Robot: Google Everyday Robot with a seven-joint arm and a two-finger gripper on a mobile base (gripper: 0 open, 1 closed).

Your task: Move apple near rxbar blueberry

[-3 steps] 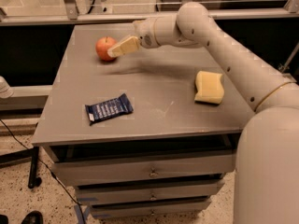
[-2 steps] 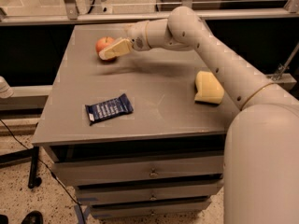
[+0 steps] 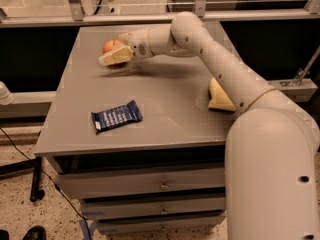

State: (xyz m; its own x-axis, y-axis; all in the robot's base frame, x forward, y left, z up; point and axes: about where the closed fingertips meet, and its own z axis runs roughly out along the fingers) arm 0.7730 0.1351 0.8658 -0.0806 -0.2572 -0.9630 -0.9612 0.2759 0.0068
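Observation:
The apple (image 3: 110,46), red-orange and round, sits at the far left of the grey table (image 3: 165,91). My gripper (image 3: 113,49) reaches in from the right and is open around the apple, with one finger (image 3: 114,57) in front of it and the other behind it. The apple's lower right side is hidden by the near finger. The rxbar blueberry (image 3: 116,116), a dark navy wrapper with white lettering, lies flat near the table's front left, well apart from the apple and the gripper.
A pale yellow sponge (image 3: 219,98) lies at the table's right edge, partly behind my arm (image 3: 220,59). The arm spans the right half of the table. A glass barrier with a metal rail (image 3: 150,18) runs behind the table. Drawers are below the front edge.
My gripper has moved left and a little down, from beside the apple to around it. The apple, bar and sponge have stayed in place.

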